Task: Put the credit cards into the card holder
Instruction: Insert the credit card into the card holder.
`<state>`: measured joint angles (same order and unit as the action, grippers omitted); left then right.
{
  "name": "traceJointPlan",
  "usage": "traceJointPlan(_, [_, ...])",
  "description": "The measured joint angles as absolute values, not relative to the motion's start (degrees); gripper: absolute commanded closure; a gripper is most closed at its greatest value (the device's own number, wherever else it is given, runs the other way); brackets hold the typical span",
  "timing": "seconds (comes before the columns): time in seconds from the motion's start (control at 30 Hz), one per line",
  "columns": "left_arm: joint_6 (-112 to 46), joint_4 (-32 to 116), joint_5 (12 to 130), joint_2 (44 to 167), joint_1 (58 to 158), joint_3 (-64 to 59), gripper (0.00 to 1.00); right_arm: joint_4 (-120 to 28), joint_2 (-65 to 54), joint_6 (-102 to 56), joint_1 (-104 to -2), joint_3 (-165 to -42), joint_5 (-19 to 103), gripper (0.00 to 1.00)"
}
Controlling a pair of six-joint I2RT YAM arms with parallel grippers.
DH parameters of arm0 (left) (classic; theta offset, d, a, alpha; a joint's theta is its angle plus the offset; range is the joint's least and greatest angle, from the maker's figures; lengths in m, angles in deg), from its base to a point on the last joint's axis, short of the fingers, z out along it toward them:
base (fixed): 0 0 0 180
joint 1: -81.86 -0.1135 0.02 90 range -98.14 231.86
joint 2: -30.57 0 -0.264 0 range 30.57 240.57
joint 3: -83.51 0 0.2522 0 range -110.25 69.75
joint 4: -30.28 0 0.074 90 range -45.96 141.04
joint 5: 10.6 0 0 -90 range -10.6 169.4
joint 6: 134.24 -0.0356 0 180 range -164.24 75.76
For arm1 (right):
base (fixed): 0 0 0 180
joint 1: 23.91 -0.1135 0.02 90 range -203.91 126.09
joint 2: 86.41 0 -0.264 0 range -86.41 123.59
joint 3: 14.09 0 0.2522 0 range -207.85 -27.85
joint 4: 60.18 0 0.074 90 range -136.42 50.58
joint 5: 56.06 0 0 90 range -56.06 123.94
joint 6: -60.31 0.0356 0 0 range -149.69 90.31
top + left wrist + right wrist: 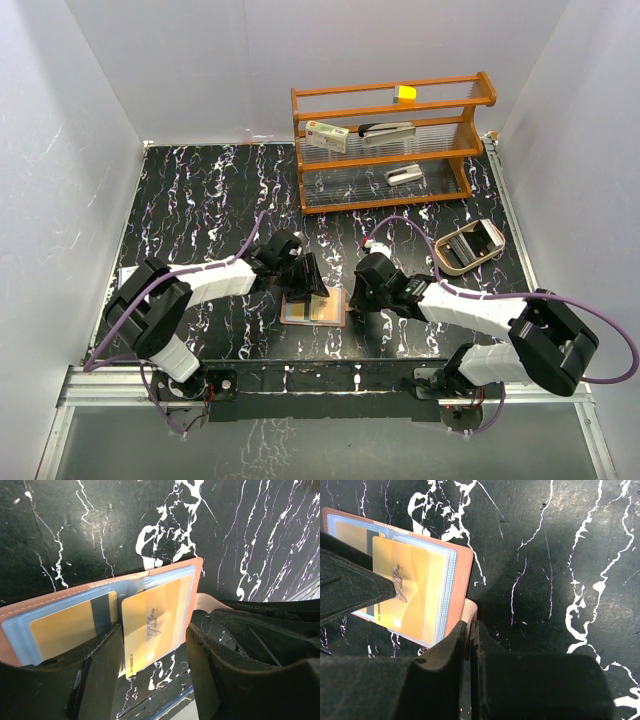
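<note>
The card holder (pixel 315 310) lies open on the black marble table, reddish-brown with clear sleeves (pixel 197 575) (pixel 462 565). An orange credit card (pixel 65 627) sits in its left panel. A gold credit card (pixel 152 625) (pixel 405 590) is partly inside the right panel, and its left edge sticks out over the left panel. My left gripper (pixel 155 630) (pixel 305 283) straddles this card, one finger on each side, not holding it. My right gripper (pixel 470 625) (pixel 358 297) is shut on the holder's small strap (pixel 471 609) at its right edge.
A wooden rack (pixel 390 140) with small items stands at the back right. A tan oval tray (pixel 468 246) lies behind the right arm. The table's near edge (pixel 200 710) runs close below the holder.
</note>
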<state>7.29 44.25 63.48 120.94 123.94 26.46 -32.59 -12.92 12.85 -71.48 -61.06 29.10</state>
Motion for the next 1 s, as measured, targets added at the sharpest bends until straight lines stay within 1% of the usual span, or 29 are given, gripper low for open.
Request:
traceJointPlan(0.43, [4.6, 52.3, 69.2, 120.4, 124.4, 21.9, 0.41, -32.8, -14.2, 13.0, -71.5, -60.4, 29.2, 1.00])
traceJointPlan(0.63, [4.4, 53.4, 69.2, 119.6, 124.4, 21.6, 0.38, -32.9, -14.9, 13.6, -71.5, -59.9, 29.3, 1.00])
traceJointPlan(0.87, [5.4, 51.2, 67.0, 119.5, 124.4, 24.0, 0.38, -33.3, -14.9, 13.9, -71.5, -59.8, 29.8, 1.00])
traceJointPlan(1.0, [6.0, 49.8, 66.3, 119.0, 124.4, 24.9, 0.42, -33.3, -14.9, 13.9, -71.5, -59.8, 29.8, 1.00])
